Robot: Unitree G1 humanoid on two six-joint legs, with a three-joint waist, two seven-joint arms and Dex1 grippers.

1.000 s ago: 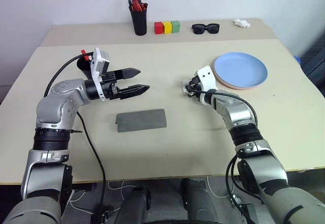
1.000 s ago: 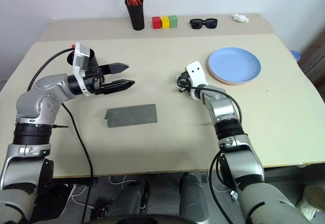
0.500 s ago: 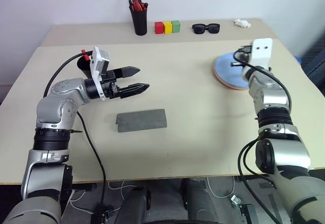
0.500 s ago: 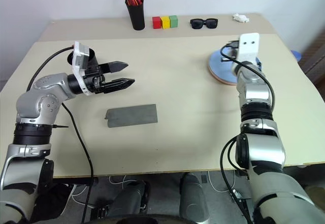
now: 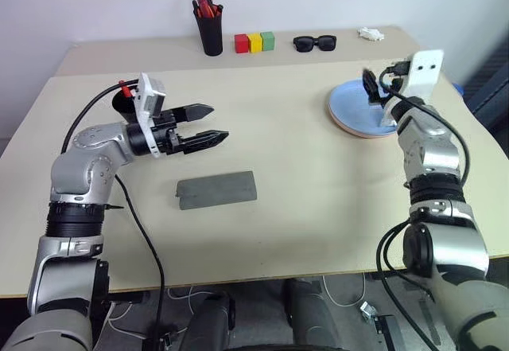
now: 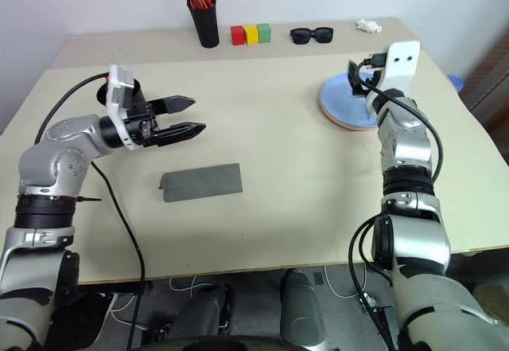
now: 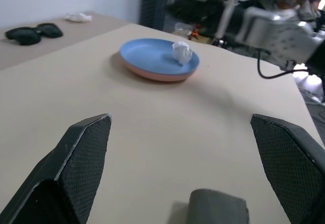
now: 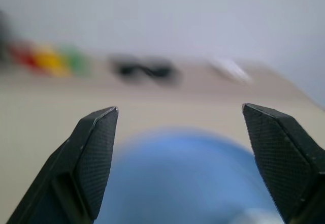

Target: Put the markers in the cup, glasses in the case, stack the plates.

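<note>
Left eye view: nearest, the closed grey case point(image 5: 216, 189) lies flat mid-table with bare tabletop point(image 5: 302, 208) all around it. Just beyond, the left gripper point(image 5: 208, 124) hovers with jaws spread, empty, the black cup point(image 5: 125, 102) behind its wrist. Farther right, the right gripper point(image 8: 177, 148) hangs released above the stacked plates point(image 5: 362, 111), blue over pink, a small white wad point(image 7: 181, 52) on top, close to the table's right edge.
</note>
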